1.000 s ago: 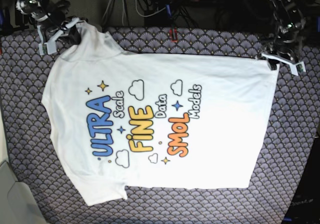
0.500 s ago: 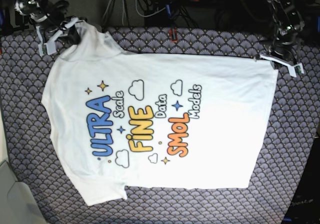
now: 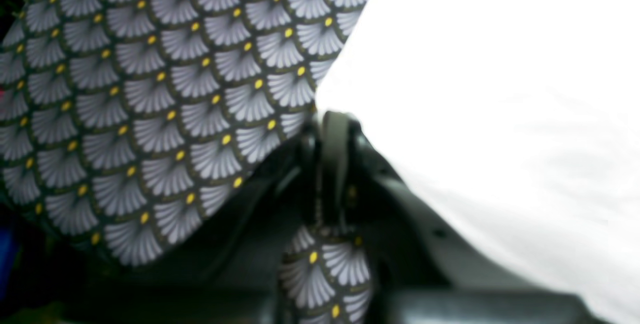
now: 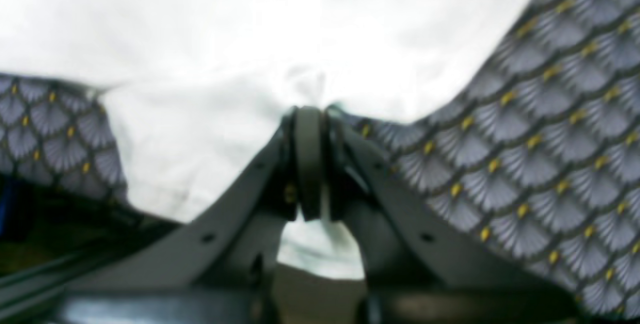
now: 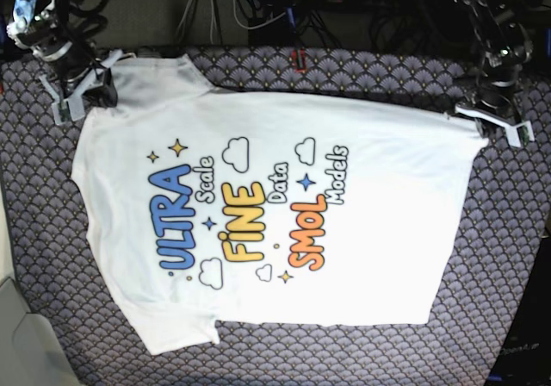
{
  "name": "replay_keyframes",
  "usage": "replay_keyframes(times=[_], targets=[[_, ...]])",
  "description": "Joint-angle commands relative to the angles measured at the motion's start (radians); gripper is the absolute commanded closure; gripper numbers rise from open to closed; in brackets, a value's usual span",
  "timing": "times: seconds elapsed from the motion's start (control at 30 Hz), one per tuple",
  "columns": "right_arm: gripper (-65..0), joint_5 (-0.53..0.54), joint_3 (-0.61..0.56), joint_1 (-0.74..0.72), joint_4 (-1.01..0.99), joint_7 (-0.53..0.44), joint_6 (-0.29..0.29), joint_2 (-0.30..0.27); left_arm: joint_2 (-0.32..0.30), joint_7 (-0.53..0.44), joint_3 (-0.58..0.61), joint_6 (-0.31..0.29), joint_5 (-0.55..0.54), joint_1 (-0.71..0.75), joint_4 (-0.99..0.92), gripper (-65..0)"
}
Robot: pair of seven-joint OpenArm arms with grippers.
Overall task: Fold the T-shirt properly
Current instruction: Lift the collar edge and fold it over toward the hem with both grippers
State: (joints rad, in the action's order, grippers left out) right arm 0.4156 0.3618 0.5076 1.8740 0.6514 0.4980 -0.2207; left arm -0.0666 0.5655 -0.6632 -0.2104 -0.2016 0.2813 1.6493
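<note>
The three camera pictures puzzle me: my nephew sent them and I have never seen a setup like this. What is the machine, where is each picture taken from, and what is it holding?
This is a robot with two arms, each ending in a two-fingered gripper. The base view looks straight down on the work surface. The other two pictures come from small cameras mounted on the wrists, so each looks along its own gripper.

On the surface lies a patterned cloth with a scale-like print, and spread on it a white T-shirt, printed side up.

The right gripper, at the left in the base view, is shut on the T-shirt's upper sleeve; its wrist view shows white fabric pinched between the tips. The left gripper, at the right, is shut on the top corner of the hem.
</note>
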Motion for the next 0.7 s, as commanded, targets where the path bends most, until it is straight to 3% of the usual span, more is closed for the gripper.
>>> replay_keyframes(times=[0.0,0.17,0.33,0.67], targets=[[0.0,0.010,0.004,-0.014,0.019,-0.020,0.000,-0.013,-0.011,-0.025,0.000,0.001,-0.002,-0.021,0.013,-0.5],[0.0,0.010,0.021,-0.093,0.017,0.037,0.000,-0.027,-0.019,-0.025,0.027,0.002,0.023,-0.078,-0.016,-0.5],[0.0,0.009,0.018,-0.211,0.016,0.144,0.000,-0.053,-0.008,-0.025,0.069,0.002,0.172,-0.170,-0.056,-0.5],[0.0,0.009,-0.019,-0.459,-0.135,0.202,0.000,-0.124,-0.012,-0.025,0.104,0.002,0.307,-0.320,-0.143,-0.5]])
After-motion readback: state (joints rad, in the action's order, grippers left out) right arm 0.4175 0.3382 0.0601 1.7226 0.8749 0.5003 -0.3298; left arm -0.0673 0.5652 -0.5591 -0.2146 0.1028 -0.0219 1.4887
